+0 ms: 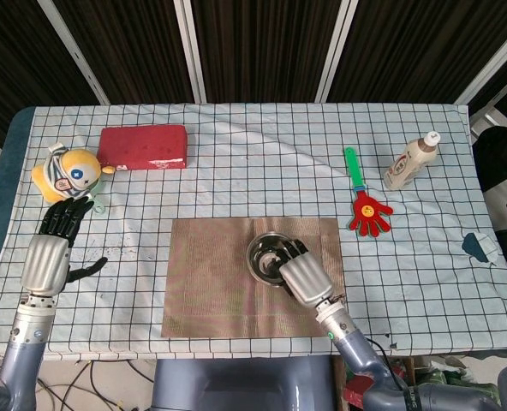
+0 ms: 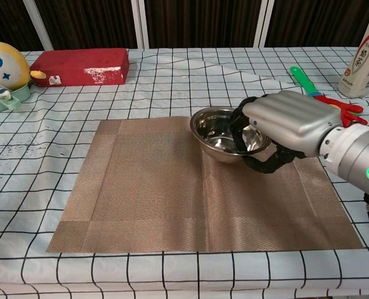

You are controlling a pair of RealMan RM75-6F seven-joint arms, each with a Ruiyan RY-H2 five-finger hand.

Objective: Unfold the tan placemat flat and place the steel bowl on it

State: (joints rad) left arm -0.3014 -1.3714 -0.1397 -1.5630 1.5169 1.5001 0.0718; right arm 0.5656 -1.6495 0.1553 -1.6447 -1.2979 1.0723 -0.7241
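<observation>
Steel bowl point(image 2: 223, 134) sits at or just above the centre of the tan placemat point(image 2: 147, 187), which lies flat; contact cannot be told. Right hand point(image 2: 290, 128) fingers point(image 2: 239, 121) clasp its rim at 3 o'clock. Risk: withdrawing may drag or tip the bowl and ruffle the mat. Open worktop point(image 1: 262, 171) lies toward 12 o'clock; hand clapper point(image 1: 366, 205) at 2 o'clock. Left hand point(image 1: 50, 253) idle, fingers spread.

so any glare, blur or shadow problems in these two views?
Head view: sharp, even light, faint moiré banding on the tan woven placemat. Chest view: bright reflections inside the shiny steel bowl, soft shadow under the right hand, no motion blur; white bottle cropped at the frame edge.
</observation>
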